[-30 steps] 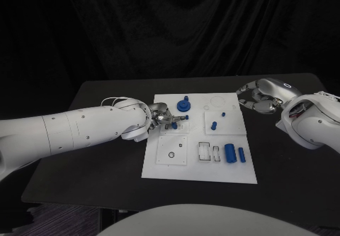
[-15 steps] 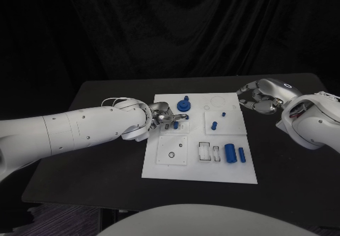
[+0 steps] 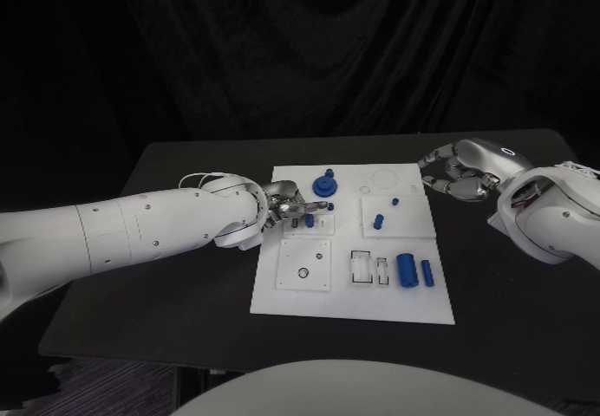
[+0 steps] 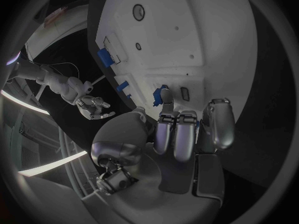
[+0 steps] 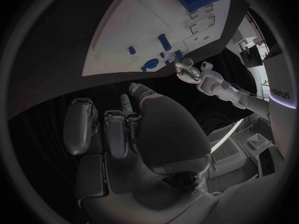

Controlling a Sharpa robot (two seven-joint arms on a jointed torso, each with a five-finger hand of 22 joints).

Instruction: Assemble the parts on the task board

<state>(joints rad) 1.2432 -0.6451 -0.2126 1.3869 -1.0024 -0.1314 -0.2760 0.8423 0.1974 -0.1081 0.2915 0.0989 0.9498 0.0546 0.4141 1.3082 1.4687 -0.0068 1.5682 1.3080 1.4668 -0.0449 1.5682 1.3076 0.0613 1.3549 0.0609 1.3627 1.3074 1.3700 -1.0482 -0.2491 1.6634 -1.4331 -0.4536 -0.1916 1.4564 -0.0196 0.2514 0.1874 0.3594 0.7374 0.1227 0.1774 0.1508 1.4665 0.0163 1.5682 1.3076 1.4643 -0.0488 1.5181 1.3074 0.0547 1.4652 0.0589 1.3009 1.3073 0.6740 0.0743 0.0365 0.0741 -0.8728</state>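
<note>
The task board (image 3: 290, 290) is white with drawn outlines, and the surface (image 3: 187, 286) under it is black. The parts (image 3: 407, 268) on the board are blue. Both arms are white; the left hand (image 3: 285, 208) and right hand (image 3: 453, 178) are silver, with darker grey fingers (image 4: 219, 122).

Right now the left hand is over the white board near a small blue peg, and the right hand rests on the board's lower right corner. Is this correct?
Not quite. In the head view the right hand is off the white board, beside its far right corner. The left hand is over the board by the small blue peg, as you said.
</note>
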